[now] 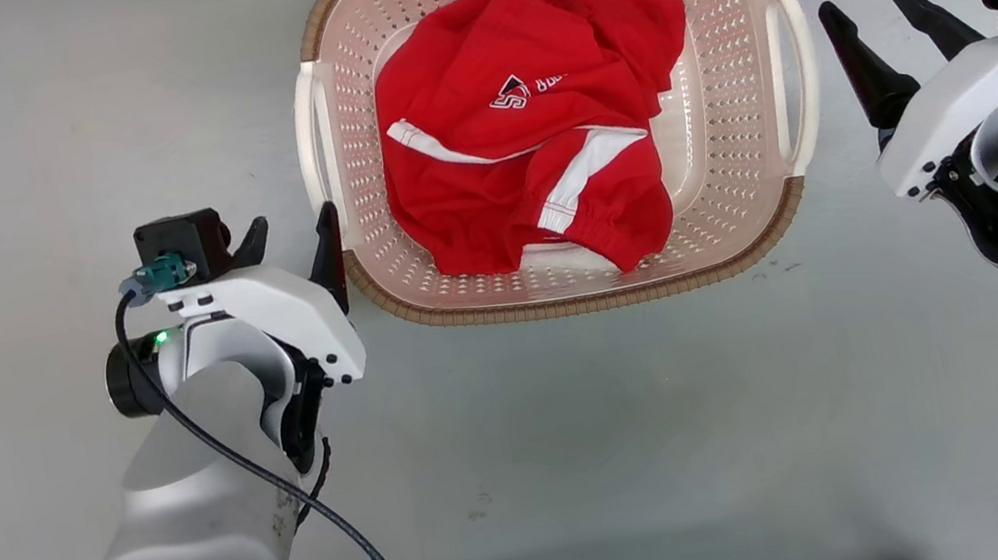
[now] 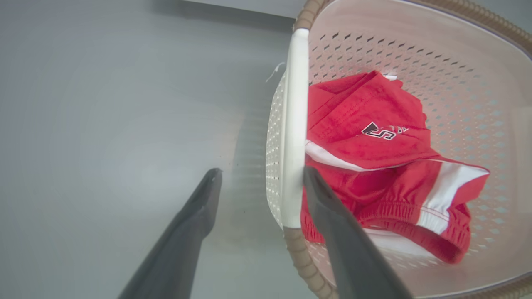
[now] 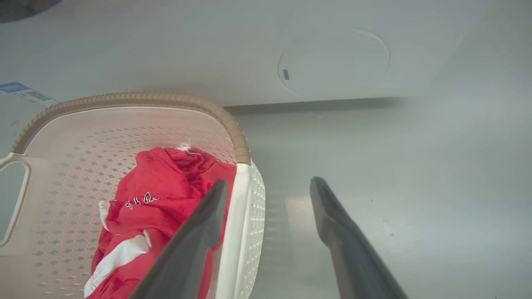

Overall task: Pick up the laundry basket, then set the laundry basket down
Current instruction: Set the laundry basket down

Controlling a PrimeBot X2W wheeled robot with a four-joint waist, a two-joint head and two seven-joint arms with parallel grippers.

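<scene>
The laundry basket [image 1: 354, 142], pale pink and perforated with a brown woven-look rim, stands on the grey floor at top centre. A red garment with white stripes [image 1: 517, 145] lies inside it. My left gripper [image 1: 294, 233] is open at the basket's left side, its inner finger over the rim by the white left handle [image 2: 293, 124]. In the left wrist view that handle runs between the fingers of the left gripper [image 2: 262, 171]. My right gripper [image 1: 875, 14] is open just right of the right handle [image 1: 796, 68]. In the right wrist view the handle [image 3: 239, 216] lies beside the inner finger.
Grey floor [image 1: 590, 457] spreads around the basket on all sides. Beyond the basket, the right wrist view shows a white appliance front [image 3: 332, 62] with a round outline and a blue label [image 3: 25, 93].
</scene>
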